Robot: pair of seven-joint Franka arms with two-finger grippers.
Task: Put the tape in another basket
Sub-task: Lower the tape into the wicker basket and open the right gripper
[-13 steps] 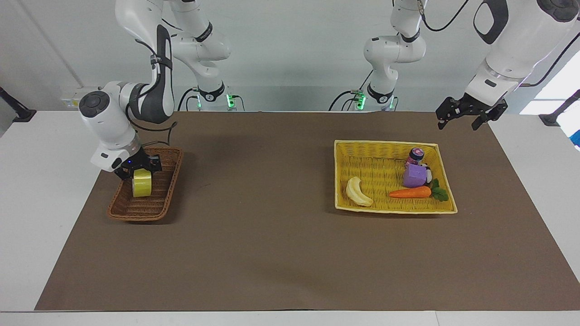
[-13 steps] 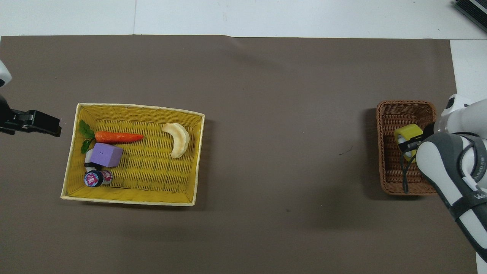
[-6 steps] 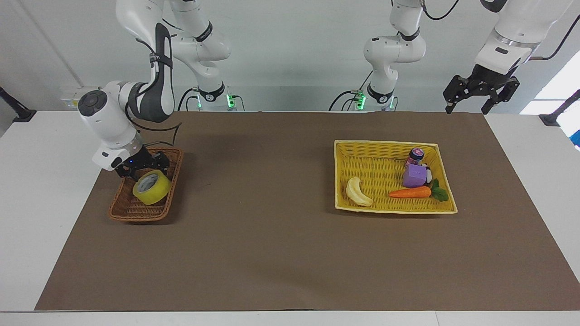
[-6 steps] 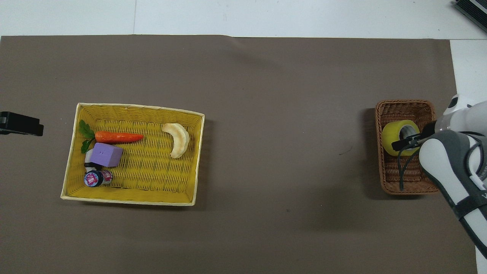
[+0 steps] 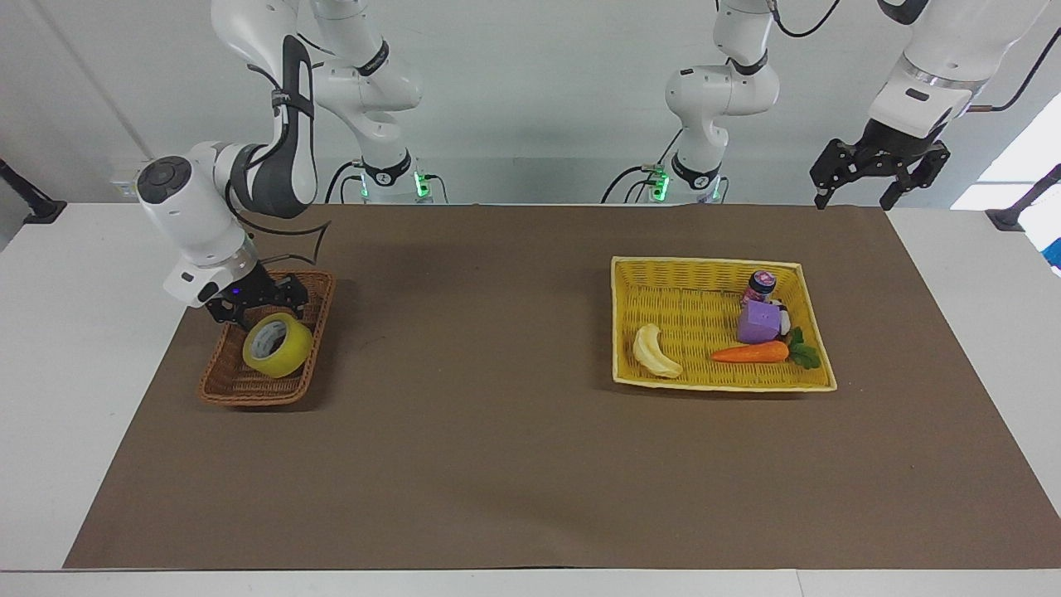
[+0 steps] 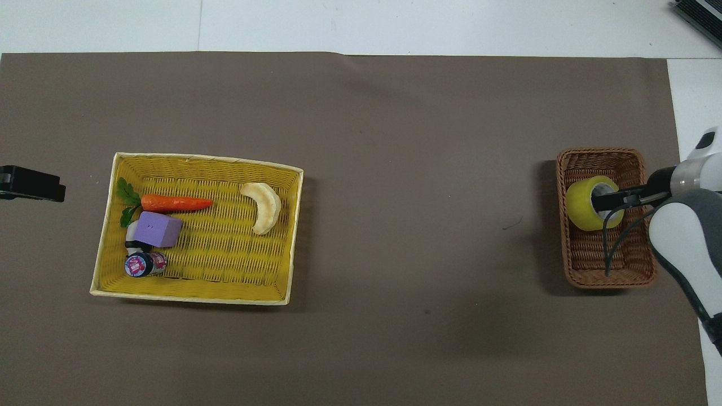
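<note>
The yellow tape [image 5: 278,346] lies tilted in the dark brown wicker basket [image 5: 228,390] at the right arm's end of the table, its grey core showing. My right gripper [image 5: 255,308] is open just over the tape and the basket and holds nothing. In the overhead view the tape [image 6: 586,206] leans against the side of the basket [image 6: 598,155] that faces the table's middle, with the right gripper [image 6: 623,198] over its core. My left gripper [image 5: 874,178] is open and empty, and waits raised over the middle of the table's left-arm end; it also shows in the overhead view [image 6: 31,186].
A flat yellow woven tray [image 5: 704,264] toward the left arm's end holds a banana [image 5: 655,351], a carrot [image 5: 750,352], a purple block [image 5: 758,322] and a small jar [image 5: 759,284]. Brown mat lies between tray and basket.
The right gripper opened and let go of the tape, which tipped over in the brown basket. The gripper then rose a little. The left gripper lifted.
</note>
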